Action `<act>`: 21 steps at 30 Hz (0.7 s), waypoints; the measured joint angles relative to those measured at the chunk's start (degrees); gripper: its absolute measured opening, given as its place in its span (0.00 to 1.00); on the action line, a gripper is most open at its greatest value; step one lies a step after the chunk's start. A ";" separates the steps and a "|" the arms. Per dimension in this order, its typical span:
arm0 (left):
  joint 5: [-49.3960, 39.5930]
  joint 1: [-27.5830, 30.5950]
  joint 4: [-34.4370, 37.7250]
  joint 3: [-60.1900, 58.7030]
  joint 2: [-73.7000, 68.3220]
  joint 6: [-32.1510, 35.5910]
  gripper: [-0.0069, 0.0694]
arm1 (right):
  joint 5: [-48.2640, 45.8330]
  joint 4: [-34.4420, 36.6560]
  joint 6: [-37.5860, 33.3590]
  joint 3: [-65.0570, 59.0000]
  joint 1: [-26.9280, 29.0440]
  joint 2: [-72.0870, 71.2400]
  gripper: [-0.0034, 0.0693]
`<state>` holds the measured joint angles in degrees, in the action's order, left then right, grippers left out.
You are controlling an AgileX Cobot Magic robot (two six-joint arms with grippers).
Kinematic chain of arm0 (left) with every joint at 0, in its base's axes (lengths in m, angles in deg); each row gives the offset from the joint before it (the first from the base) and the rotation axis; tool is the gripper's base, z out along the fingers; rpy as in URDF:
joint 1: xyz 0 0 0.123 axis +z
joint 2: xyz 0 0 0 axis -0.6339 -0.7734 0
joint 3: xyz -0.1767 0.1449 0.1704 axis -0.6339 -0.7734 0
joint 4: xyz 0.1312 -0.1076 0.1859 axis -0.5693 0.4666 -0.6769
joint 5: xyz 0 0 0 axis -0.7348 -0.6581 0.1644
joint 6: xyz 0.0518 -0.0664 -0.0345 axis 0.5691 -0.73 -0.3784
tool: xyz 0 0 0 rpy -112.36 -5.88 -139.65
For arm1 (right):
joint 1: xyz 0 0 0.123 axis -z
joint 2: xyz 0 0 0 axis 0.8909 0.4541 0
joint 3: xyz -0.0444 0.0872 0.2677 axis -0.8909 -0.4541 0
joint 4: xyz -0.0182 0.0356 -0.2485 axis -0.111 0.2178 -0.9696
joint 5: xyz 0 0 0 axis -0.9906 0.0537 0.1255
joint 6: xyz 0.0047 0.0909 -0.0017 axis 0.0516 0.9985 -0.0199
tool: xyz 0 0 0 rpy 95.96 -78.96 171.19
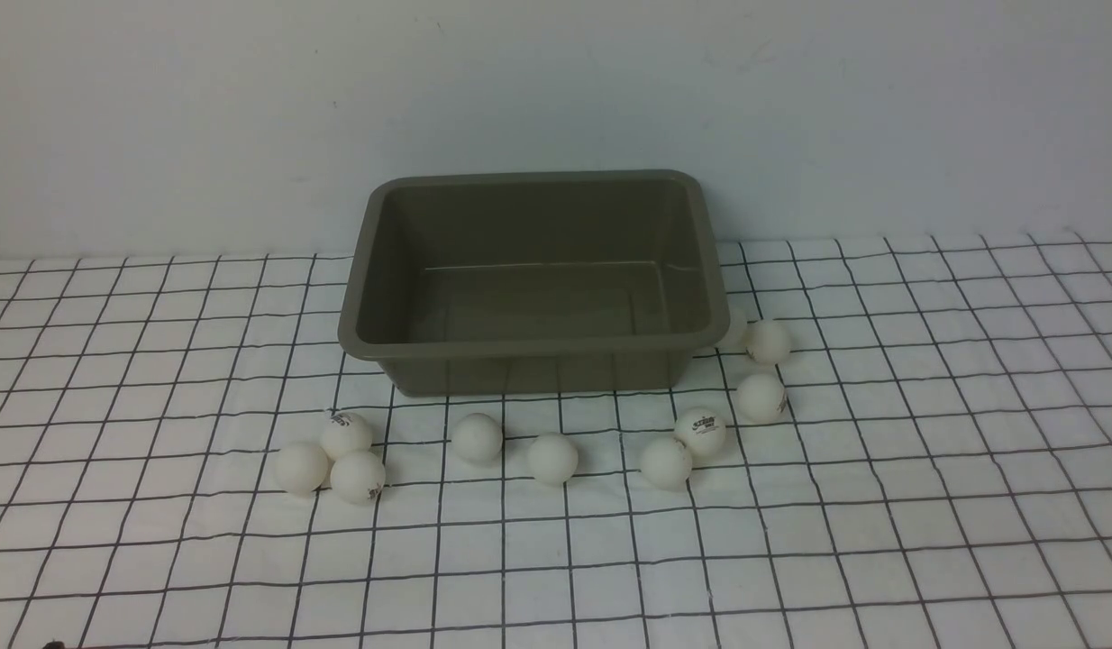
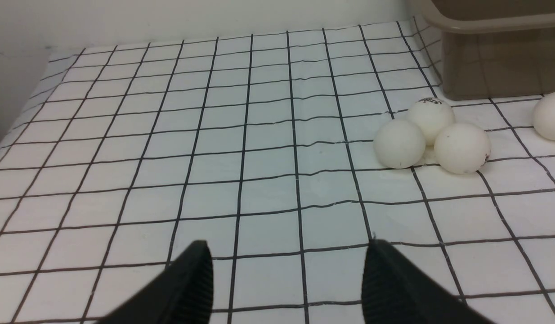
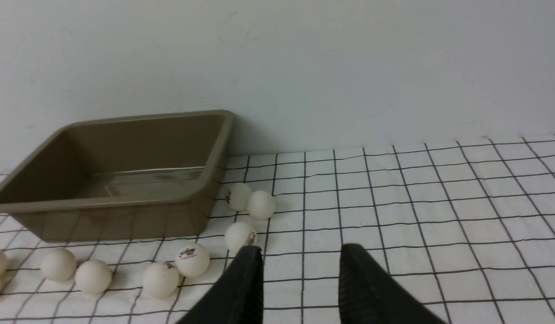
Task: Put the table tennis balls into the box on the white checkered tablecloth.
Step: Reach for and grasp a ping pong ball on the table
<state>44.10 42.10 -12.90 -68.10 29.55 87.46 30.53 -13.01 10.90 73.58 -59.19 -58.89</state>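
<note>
the white checkered tablecloth covers the bench. the box sits on it, open side up. the table tennis balls lie on the cloth outside the box, strung along its near side and round its right near corner. the left fingers are spread wide, released; the right fingers are narrowly parted, grasping nothing.

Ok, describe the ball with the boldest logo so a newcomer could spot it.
Find the olive-grey box on the checkered tablecloth. Just off its front right corner, the logo ball touches a partner. It is the one nearer the box, its dark print bold, while the partner looks plain from the front.
</note>
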 joint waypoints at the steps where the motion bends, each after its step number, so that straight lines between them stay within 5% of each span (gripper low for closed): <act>1: 0.00 0.00 0.00 0.00 0.00 0.00 0.62 | 0.00 0.98 0.00 0.00 0.00 0.00 0.35; 21: 0.00 0.00 0.00 0.00 0.00 0.13 0.62 | 0.42 3.44 0.01 0.00 0.00 0.00 0.35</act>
<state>44.10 42.10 -12.90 -68.10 29.55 87.59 30.94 -9.57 10.92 73.58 -59.19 -58.89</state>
